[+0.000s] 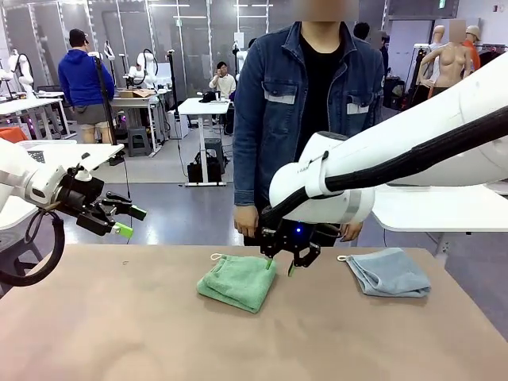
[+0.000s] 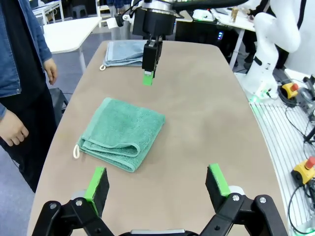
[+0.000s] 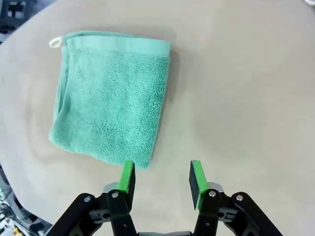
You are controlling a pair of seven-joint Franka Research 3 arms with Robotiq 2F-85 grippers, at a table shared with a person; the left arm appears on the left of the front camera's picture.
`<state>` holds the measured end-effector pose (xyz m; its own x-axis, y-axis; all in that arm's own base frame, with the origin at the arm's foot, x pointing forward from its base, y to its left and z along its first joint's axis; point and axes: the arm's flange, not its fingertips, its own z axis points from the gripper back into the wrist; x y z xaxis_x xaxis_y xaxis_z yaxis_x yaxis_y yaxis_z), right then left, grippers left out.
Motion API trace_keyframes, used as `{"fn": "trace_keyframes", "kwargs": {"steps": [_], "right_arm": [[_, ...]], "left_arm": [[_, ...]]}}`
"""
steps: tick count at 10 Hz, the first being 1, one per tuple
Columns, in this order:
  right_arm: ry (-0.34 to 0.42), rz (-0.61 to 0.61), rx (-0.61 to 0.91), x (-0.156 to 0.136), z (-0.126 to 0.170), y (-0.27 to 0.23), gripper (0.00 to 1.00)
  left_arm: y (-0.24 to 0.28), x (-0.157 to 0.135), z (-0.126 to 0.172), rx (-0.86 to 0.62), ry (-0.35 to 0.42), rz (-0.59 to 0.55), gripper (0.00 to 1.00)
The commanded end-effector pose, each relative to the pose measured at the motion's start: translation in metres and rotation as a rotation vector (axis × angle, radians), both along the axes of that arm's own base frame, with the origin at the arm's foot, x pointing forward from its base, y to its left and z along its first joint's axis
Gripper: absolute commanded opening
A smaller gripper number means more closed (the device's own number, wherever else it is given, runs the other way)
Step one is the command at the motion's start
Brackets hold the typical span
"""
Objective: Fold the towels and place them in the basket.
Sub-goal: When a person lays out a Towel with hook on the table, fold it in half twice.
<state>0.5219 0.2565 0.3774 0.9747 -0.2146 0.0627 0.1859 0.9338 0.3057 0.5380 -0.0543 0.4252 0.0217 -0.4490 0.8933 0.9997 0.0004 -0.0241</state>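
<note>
right gripper (image 3: 161, 178): jaws partly apart and holding nothing, hanging just above the table beside the near corner of the green towel (image 3: 110, 96).
left gripper (image 2: 158, 183): spread wide, empty, raised off to the robot's left and well apart from both towels.
green towel: folded, lying flat at mid-table, its loop on the far corner; the layers gape a little along one edge.
blue-grey towel (image 1: 388, 272): to the robot's right of the green one, apart from it; it looks folded, though the front view is too shallow to be sure.
basket: where it stands i cannot tell.
person (image 1: 308, 103): standing at the far edge, hands hanging close behind the right arm.
risk, grip: if the jaws close on the top layer alone, the fold will likely open as the towel lifts.
risk, miss: the pads sit just off the corner; closing here may catch air or drag the cloth askew.
risk, crowding: a swing toward the far edge could brush the person's hand (image 1: 247, 220).
</note>
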Motion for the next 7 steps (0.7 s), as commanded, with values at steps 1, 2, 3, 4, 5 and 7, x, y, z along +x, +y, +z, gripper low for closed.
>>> {"fn": "trace_keyframes", "kwargs": {"steps": [1, 2, 3, 4, 5, 7], "right_arm": [[-0.004, -0.046, 0.054, -0.0083, -0.0043, 0.0, 0.57], [-0.004, -0.055, 0.056, -0.0104, -0.0065, 0.0017, 0.57], [-0.005, -0.075, 0.057, -0.011, -0.0085, 0.0041, 0.57], [-0.004, -0.058, 0.053, -0.0095, -0.0105, 0.0049, 0.57], [0.011, -0.043, 0.04, -0.0038, -0.0043, 0.001, 0.57], [0.011, -0.043, 0.04, -0.0038, -0.0043, 0.001, 0.57]], "left_arm": [[0.0001, 0.0003, 0.001, 0.0, -0.002, 0.0, 1.0], [0.0001, 0.0003, 0.001, 0.0, -0.002, 0.0, 1.0], [0.0001, 0.0003, 0.001, 0.0, -0.002, 0.0, 1.0], [0.0001, 0.0003, 0.001, 0.0, -0.002, 0.0, 1.0], [0.0001, 0.0003, 0.001, 0.0, -0.002, 0.0, 1.0], [0.0001, 0.0003, 0.001, 0.0, -0.002, 0.0, 1.0]]}}
